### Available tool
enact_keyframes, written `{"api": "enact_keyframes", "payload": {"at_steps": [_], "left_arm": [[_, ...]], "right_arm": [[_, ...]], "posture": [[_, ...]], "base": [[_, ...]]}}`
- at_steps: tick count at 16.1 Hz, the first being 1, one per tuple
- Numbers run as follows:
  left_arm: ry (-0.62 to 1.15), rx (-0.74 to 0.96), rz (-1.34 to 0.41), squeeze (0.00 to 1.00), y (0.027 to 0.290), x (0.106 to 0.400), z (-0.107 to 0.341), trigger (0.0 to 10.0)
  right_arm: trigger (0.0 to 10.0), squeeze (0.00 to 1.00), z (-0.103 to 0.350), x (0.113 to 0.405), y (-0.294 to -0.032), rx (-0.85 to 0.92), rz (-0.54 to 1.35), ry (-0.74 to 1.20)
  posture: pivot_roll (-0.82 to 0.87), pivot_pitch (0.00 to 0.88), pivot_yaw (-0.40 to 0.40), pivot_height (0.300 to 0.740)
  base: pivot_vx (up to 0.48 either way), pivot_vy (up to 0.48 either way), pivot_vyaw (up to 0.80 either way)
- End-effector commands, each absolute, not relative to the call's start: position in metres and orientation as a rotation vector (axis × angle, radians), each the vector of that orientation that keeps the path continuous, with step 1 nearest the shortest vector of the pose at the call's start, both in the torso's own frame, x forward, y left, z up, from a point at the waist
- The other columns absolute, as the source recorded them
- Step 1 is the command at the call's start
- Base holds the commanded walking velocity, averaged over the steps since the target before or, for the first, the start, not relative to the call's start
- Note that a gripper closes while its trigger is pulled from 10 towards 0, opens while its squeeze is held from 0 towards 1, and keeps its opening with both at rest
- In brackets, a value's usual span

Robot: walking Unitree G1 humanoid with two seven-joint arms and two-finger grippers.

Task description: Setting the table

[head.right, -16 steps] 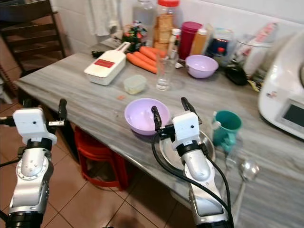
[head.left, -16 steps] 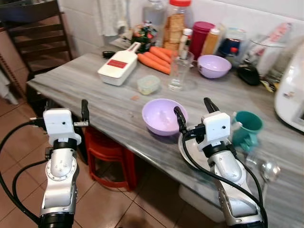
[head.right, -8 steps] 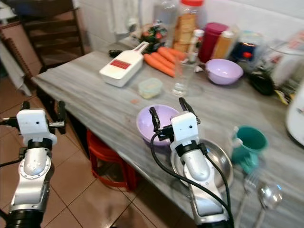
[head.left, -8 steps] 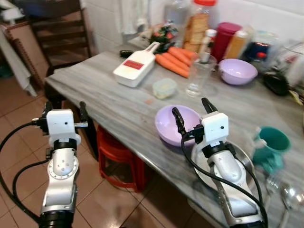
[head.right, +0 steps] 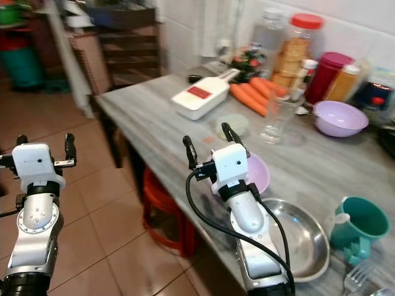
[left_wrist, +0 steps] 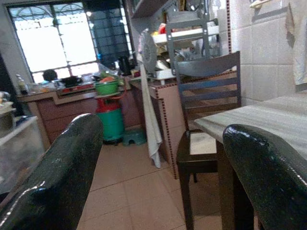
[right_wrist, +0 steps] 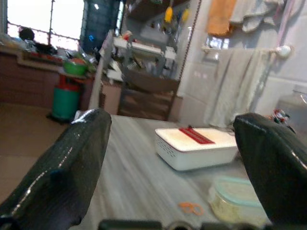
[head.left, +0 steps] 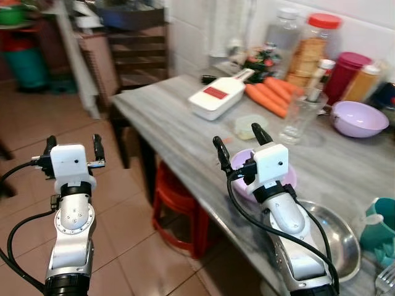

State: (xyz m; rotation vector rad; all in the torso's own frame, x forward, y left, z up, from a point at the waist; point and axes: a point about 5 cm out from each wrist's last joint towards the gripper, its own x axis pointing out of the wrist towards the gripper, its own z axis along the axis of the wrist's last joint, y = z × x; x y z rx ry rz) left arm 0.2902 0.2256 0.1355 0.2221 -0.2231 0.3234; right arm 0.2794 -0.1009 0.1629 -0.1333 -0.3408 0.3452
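Behind the right gripper (head.left: pixel 237 139), fingers apart like the left gripper (head.left: pixel 71 143), a purple bowl (head.left: pixel 289 179) sits half-hidden.

Terracotta tile floor (head.left: pixel 154 246), white tiled wall (head.left: pixel 191 31), bright window (left_wrist: pixel 62 43).

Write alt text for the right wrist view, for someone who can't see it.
The right gripper, its two black fingers spread open and holding nothing, looks along a grey marble table. Ahead on it lie a white box with a red label and a small lidded container; towels hang on the tiled wall behind.
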Motion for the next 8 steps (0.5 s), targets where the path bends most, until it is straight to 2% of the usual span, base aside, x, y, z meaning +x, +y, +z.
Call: {"api": "enact_keyframes", "payload": {"at_steps": [1,5,8], "left_arm": [[-0.232,0.215,0.309,0.00,0.2194,0.2932,0.1379,10.0],[-0.228,0.215,0.309,0.00,0.2185,0.2936,0.1375,10.0],[-0.225,0.215,0.307,0.00,0.2177,0.2940,0.1369,10.0]], "right_arm": [[10.0,0.00,0.1648,0.2791,-0.1082,-0.134,0.327,-0.349],[10.0,0.00,0.1657,0.2798,-0.1080,-0.131,0.330,-0.353],[10.0,0.00,0.1656,0.2796,-0.1075,-0.114,0.335,-0.354]], "posture": [[0.04,0.000,-0.045,0.740],[0.04,0.000,-0.046,0.740],[0.04,0.000,-0.046,0.740]], "base": [[0.000,-0.315,0.00],[0.000,0.000,0.00],[0.000,0.319,0.00]]}}
